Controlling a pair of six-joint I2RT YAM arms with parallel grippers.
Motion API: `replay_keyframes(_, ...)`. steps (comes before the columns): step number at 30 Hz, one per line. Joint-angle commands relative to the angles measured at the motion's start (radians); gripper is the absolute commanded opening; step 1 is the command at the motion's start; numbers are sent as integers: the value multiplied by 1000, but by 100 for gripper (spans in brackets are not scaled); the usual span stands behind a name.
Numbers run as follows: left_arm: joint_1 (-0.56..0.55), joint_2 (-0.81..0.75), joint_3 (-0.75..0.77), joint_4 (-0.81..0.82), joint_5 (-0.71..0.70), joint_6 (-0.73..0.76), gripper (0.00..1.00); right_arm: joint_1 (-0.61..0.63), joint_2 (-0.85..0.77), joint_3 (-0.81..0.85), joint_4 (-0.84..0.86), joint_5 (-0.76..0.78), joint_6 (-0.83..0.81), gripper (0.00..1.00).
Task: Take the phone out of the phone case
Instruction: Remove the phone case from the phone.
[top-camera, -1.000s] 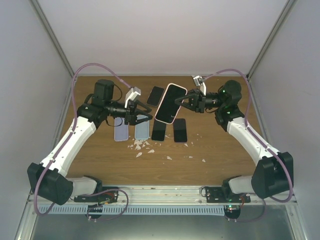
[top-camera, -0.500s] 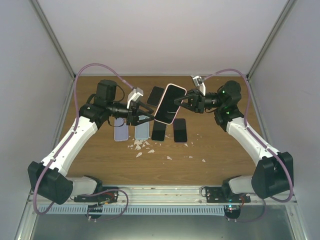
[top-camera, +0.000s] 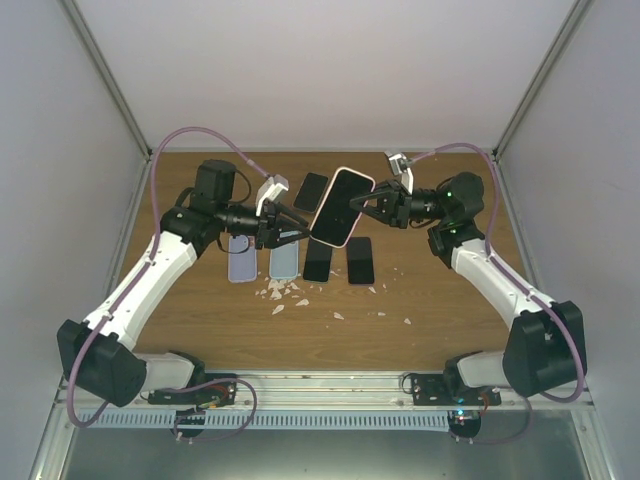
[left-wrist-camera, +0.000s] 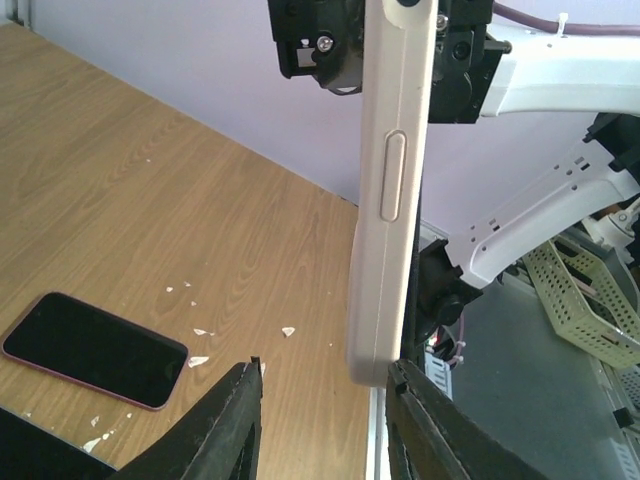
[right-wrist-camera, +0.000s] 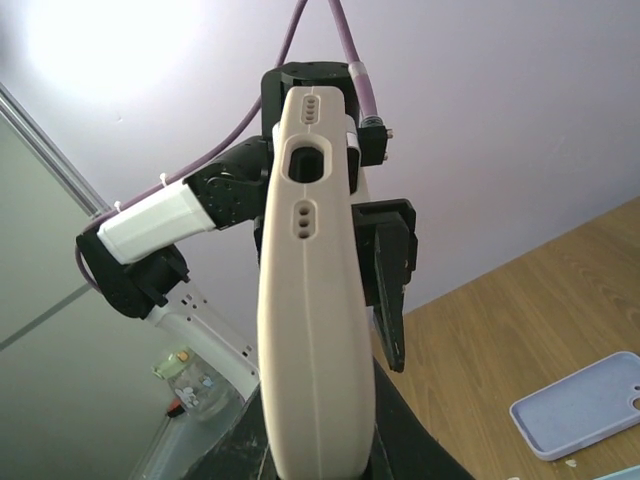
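Observation:
The phone sits in a pale pink phone case, held up in the air over the table's far middle. My right gripper is shut on the case's right end; in the right wrist view the case stands edge-on between that gripper's black fingers. My left gripper is open and straddles the case's lower left corner. In the left wrist view that gripper has one finger touching the screen side of the case, while the other finger stands well apart from its back.
Below the held case lie three bare black phones and two light blue empty cases. White scraps litter the wood. A pink-rimmed phone lies near my left gripper.
My left gripper has reached right onto the case's corner and its jaws have narrowed. The right gripper keeps its hold, the case barely shifted.

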Motion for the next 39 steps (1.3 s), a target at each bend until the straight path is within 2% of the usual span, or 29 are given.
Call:
replay_keyframes(1,12,50,-17,62,-171,-18,35,48,-38,5,203,-77,127,0)
replay_keyframes(11,16,77,8,64,-231,-34,32,80,-29,-26,331,-62,245,0)
replay_keyframes(18,11,97,58,96,-109,-60,34,138,-14,-44,250,-71,167,0)
replay_keyframes(25,-6,79,68,254,41,-150,39,168,-7,-45,131,-78,74,0)
replay_keyframes(33,-76,129,137,261,35,-158,39,227,10,-20,-10,-97,-55,1)
replay_keyframes(39,-111,165,170,327,135,-219,38,244,44,-5,-40,-106,-77,1)
